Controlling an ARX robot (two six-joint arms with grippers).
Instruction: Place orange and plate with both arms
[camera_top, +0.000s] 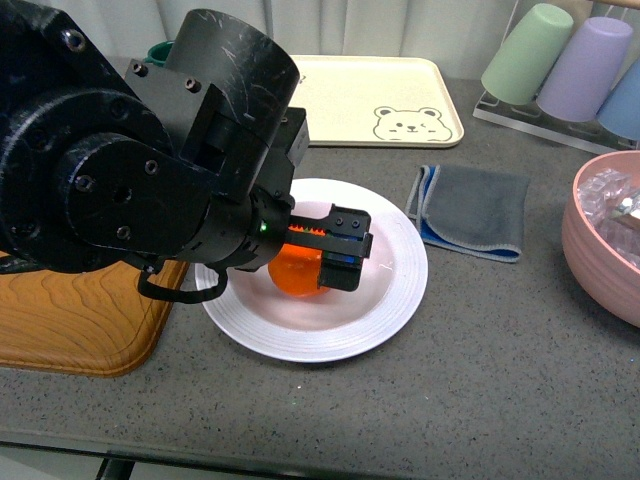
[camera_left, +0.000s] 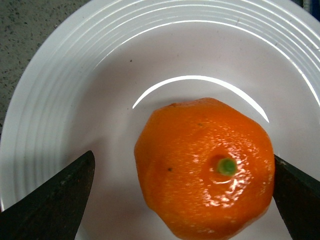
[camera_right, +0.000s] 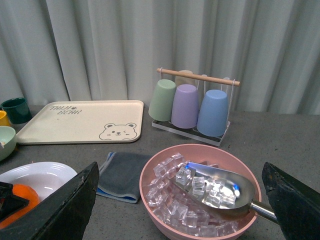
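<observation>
A: Orange (camera_top: 298, 275) first: where do we see it from the front?

B: In the well of the plate (camera_top: 395, 300), low between the fingers of our left gripper (camera_top: 318, 262). The bulky arm hides the plate's left rim. We see bare grey counter (camera_top: 480, 380) in front of the plate, down to the near edge. The folded grey cloth (camera_top: 475, 210) lies just beside the right rim, not touching. The bear tray (camera_top: 400, 95) sits behind, with a narrow strip of counter between. The wooden tray (camera_top: 80, 310) is close on the left, and the pink bowl (camera_top: 603, 250) is at the far right.

A: And our left wrist view?

B: The orange rests on the plate floor, stem dimple up. One finger (camera_left: 297, 197) is against or just beside its skin. The other stands off, with white plate showing between. So the jaws are spread, not clamped.

A: And the right wrist?

B: Our right gripper (camera_right: 180, 167) has its fingers wide apart, holding nothing. Between them we see the pink bowl, full of ice cubes (camera_right: 172, 210), with a metal scoop (camera_right: 220, 192) in it. The cup rack (camera_right: 192, 107) stands behind the bowl. The plate and orange lie beyond the cloth, well apart from this gripper.
</observation>
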